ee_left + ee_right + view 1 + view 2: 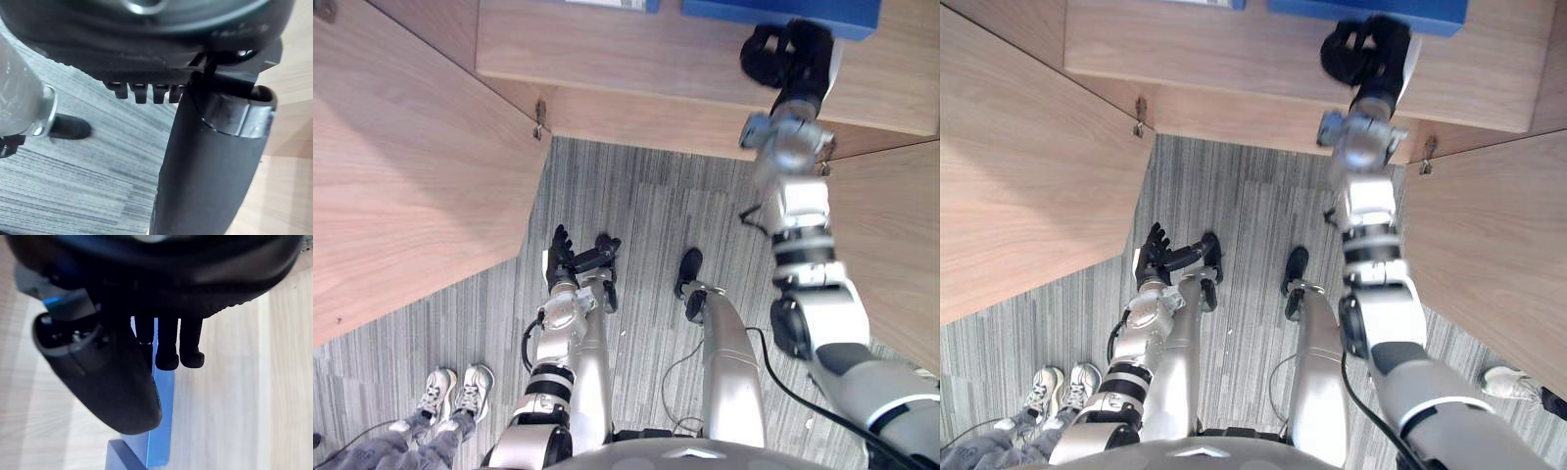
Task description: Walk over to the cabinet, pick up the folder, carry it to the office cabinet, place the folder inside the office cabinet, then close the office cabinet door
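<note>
While the left hand (562, 262) hangs low, fingers (559, 239) spread, the outstretched right hand (790, 54) is closed, empty, at the folder's front edge.

**Bearing surfaces and their loads.**

**(a)** Light wood cabinet shelf (685, 59), spanning 11 to 2 o'clock. A blue folder (783, 14) lies on it at 1 o'clock, cut off at the upper edge. A second blue object (619, 4) lies at 12 o'clock, apart from the folder and mostly out of sight.

**(b)** Grey striped carpet floor (636, 196), from the centre down to 6 o'clock. At 7 o'clock a person's white sneakers (457, 389) stand on it side by side. A further light shoe (1506, 383) rests on it at 4 o'clock.
</note>
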